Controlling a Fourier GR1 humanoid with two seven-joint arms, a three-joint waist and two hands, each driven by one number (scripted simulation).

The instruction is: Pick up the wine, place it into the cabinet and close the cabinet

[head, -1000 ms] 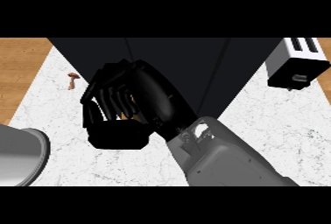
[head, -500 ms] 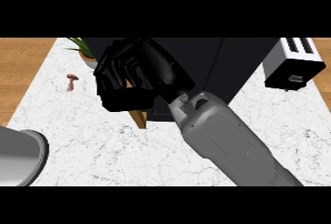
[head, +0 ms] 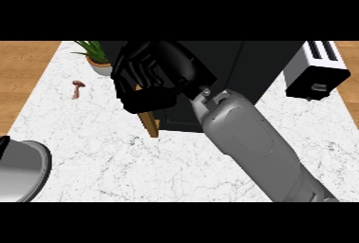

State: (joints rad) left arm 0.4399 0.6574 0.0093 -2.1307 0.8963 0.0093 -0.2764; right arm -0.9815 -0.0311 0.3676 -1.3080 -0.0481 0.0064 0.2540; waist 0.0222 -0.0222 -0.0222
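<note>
Right hand (head: 157,76): black, above the cabinet's left front corner, fingers curled in toward the palm; whether they pinch anything I cannot tell.
Right forearm (head: 245,142): grey, runs from below and right of the cabinet up to the hand, crossing the cabinet's front edge.
Left hand: only a black bit in view, at the left edge by the grey pot.
Wine: not visible; its place cannot be told.
Cabinet (head: 231,71): dark box at the far middle of the tabletop, partly hidden by the hand.
Door (head: 148,121): a wooden edge juts from the cabinet's lower left corner, just under the hand, angled toward the near side; the door looks ajar.
Tabletop (head: 140,171): white marble, bare in front of the cabinet; wood floor shows beyond its left and right sides.
Plant (head: 95,54): green leaves in a pale pot, just left of the cabinet at the far edge, touching the hand's outline in this view.
Mushroom (head: 76,88): small brown thing, left of the cabinet, nearer than the plant.
Toaster (head: 317,71): white with black face, right of the cabinet, apart from it.
Pot (head: 21,171): grey round rim, well left of and nearer than the cabinet, cut by the view's edge.
</note>
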